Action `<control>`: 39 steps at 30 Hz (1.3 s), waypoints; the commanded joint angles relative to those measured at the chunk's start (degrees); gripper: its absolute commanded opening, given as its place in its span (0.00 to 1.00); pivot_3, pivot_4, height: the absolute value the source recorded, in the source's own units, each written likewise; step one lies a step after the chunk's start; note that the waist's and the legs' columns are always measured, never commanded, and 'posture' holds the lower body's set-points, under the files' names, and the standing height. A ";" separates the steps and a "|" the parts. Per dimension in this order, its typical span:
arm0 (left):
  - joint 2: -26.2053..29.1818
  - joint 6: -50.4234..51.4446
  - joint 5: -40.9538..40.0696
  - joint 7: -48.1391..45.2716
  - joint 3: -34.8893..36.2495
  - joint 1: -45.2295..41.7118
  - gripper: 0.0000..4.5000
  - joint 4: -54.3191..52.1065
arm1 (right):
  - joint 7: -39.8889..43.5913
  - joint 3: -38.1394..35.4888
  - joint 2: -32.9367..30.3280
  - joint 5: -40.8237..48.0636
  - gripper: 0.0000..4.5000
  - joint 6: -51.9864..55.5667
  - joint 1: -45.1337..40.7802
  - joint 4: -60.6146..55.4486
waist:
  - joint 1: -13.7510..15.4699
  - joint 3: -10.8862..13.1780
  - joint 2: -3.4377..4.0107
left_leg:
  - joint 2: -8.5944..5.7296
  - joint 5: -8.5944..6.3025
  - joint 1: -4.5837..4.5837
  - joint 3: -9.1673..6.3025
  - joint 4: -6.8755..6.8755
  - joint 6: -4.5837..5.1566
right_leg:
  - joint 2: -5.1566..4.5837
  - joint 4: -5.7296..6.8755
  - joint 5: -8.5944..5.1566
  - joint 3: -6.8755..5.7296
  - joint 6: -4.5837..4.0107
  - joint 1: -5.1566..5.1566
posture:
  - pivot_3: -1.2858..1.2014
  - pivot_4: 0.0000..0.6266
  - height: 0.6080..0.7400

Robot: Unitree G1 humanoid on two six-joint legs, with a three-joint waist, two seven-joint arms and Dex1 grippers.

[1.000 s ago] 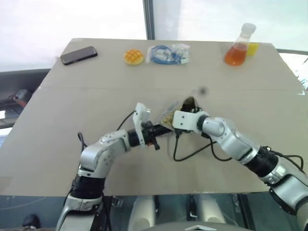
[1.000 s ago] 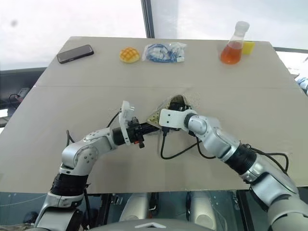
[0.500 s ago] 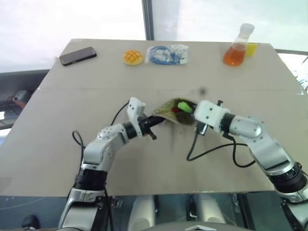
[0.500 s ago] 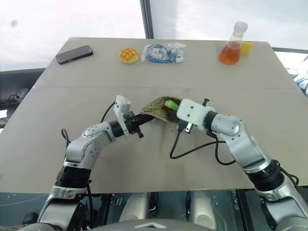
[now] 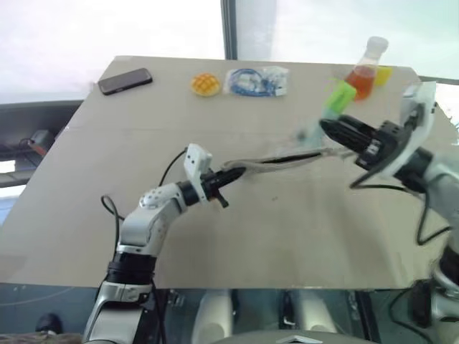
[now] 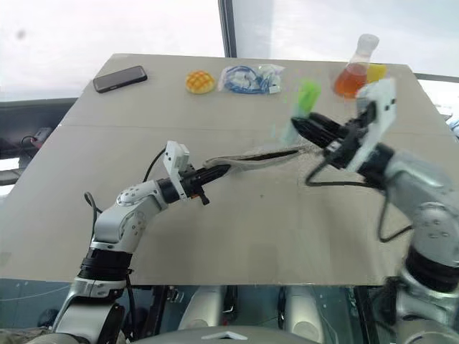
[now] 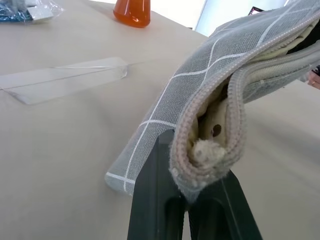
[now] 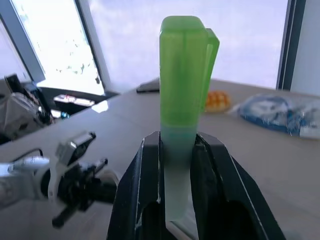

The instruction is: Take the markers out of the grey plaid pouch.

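**Highlighter out, one marker to go**

The right gripper has its two black fingers clamped on the pale body of the green highlighter, holding it in the air above the table, just past the far end of the pouch. The green cap sticks up beyond the fingertips.

The left gripper is pinched tight on the corner of the pouch's zippered edge. The grey plaid fabric is lifted off the table and stretches from that gripper toward the right one. From the left wrist you can see the mouth gaping a little beside the fingers, pale lining showing inside.

So the first marker looks to be free, or very nearly. I can't make out the black marker with the red end; I'd guess it is inside the pouch.

Next, I'd expect the right arm to set the highlighter down on bare table, well away from the flask and the cable bag. Then it must go back into the mouth, so the left grip needs to keep that opening presented and not sagging.
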 commanded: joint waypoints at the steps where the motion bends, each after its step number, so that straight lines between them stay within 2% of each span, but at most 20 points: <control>1: 2.31 -0.82 2.26 1.26 2.00 0.92 0.00 0.79 | 0.67 -5.84 -6.44 -0.26 0.07 1.49 0.15 7.73 | -0.20 -0.01 0.01 | 0.00 -0.01 0.01 0.04 0.00 0.02 | 0.02 0.00 0.00 0.04 0.00 0.00 | 0.52 0.24 1.00; 2: 2.42 -0.98 2.30 1.28 2.00 0.91 0.00 0.76 | 0.20 -5.58 -6.86 -0.39 0.07 1.32 -0.29 9.87 | -0.35 -0.01 0.02 | 0.01 -0.01 0.03 0.06 0.00 0.02 | 0.04 0.01 0.00 0.06 0.01 -0.01 | 0.52 0.24 1.00; 5: 3.16 -4.23 4.56 1.47 1.05 0.73 0.00 0.34 | -5.02 -8.57 -1.78 9.34 0.07 4.04 -7.17 18.09 | -1.04 0.00 0.02 | 0.10 0.00 0.15 0.09 0.00 0.02 | 0.20 0.09 0.03 0.13 0.06 -0.03 | 0.52 0.24 1.00; 8: 2.86 -4.78 4.70 2.09 1.01 0.01 0.00 -0.17 | -8.03 -6.87 1.36 14.73 0.07 4.51 -8.82 17.06 | -1.01 -0.01 0.05 | 0.10 0.01 0.15 0.01 0.00 0.02 | 0.28 0.24 0.12 0.08 0.22 -0.05 | 0.52 0.24 1.00; 10: 1.47 -5.08 5.11 3.90 0.43 -1.27 0.00 -2.64 | -15.01 -2.20 11.21 21.53 0.07 1.53 -9.39 12.53 | -1.09 -0.05 -0.02 | 0.12 0.00 0.13 -0.04 -0.01 0.01 | 0.30 0.23 0.12 0.07 0.23 -0.05 | 0.52 0.24 1.00; 13: -0.28 -4.57 5.45 5.70 -0.97 -2.47 0.00 -6.16 | -22.92 4.67 24.10 18.03 0.07 -5.06 -10.27 7.79 | -1.70 0.00 0.09 | 0.15 0.00 0.13 -0.07 -0.08 0.01 | 0.35 0.23 0.13 0.14 0.26 -0.08 | 0.52 0.24 1.00; 15: -1.02 -4.79 6.54 6.82 -1.66 -3.20 0.00 -7.15 | -25.67 7.37 28.76 16.25 0.07 -7.82 -10.46 7.01 | -1.48 0.00 0.09 | 0.14 0.01 0.08 -0.06 -0.08 0.01 | 0.35 0.26 0.13 0.12 0.26 -0.10 | 0.52 0.24 1.00; 19: -2.78 -4.78 8.11 9.24 -2.40 -5.16 0.00 -7.65 | -34.10 8.08 38.55 25.81 0.07 -12.76 -11.86 8.95 | -1.08 0.00 0.09 | 0.03 0.01 -0.02 0.06 -0.02 0.01 | 0.18 0.17 0.15 0.11 0.28 -0.08 | 0.52 0.24 1.00; 22: -3.41 -5.75 11.00 11.31 -2.82 -6.18 0.00 -5.72 | -38.07 8.43 39.74 34.82 0.07 -14.73 -11.95 8.21 | -1.03 0.00 0.08 | 0.02 0.01 -0.06 0.07 0.02 0.01 | 0.18 0.08 0.31 0.12 0.53 -0.05 | 0.52 0.24 1.00; 24: -3.25 -6.14 12.75 12.75 -2.45 -6.68 0.00 -3.98 | -40.02 7.61 37.42 40.10 0.07 -16.02 -12.07 7.13 | -1.07 0.00 0.09 | 0.02 0.01 -0.04 0.05 0.03 0.01 | 0.17 0.06 0.31 0.14 0.53 -0.04 | 0.52 0.24 1.00; 27: -2.63 -7.78 14.64 14.27 -1.12 -7.57 0.00 -0.91 | -45.28 4.98 33.25 53.00 0.07 -22.05 -13.86 5.97 | -1.26 0.01 0.09 | 0.03 0.01 -0.03 0.03 0.04 0.01 | 0.18 0.06 0.32 0.16 0.54 -0.05 | 0.52 0.24 1.00; 29: -2.85 -8.69 15.11 15.14 -0.43 -8.35 0.00 0.29 | -48.55 4.11 33.19 58.45 0.07 -27.05 -15.51 5.43 | -1.49 0.01 0.09 | 0.05 0.01 -0.03 0.02 0.04 0.01 | 0.21 0.06 0.32 0.15 0.54 -0.06 | 0.52 0.24 1.00; 33: -4.39 -9.84 14.85 15.71 -0.38 -9.87 0.00 0.76 | -50.58 6.71 35.64 59.76 0.07 -30.44 -15.56 4.77 | -1.69 0.01 0.09 | 0.10 0.01 0.00 0.04 -0.04 0.01 | 0.30 0.07 0.32 0.14 0.54 -0.07 | 0.52 0.24 1.00; 36: -5.51 -9.83 14.37 15.52 -0.81 -10.34 0.00 -0.34 | -51.65 10.38 35.10 59.56 0.07 -31.02 -13.14 5.04 | -1.76 0.00 0.09 | 0.10 0.01 0.02 0.07 -0.07 0.01 | 0.29 0.07 0.32 0.20 0.54 -0.07 | 0.52 0.24 1.00; 39: -5.41 -9.87 14.51 16.82 1.25 -11.39 0.00 2.13 | -51.93 11.02 32.70 59.75 0.07 -31.22 -11.51 3.81 | -1.61 0.01 0.09 | 0.08 0.01 0.00 0.09 -0.07 0.01 | 0.26 0.05 0.32 0.20 0.54 -0.07 | 0.52 0.24 1.00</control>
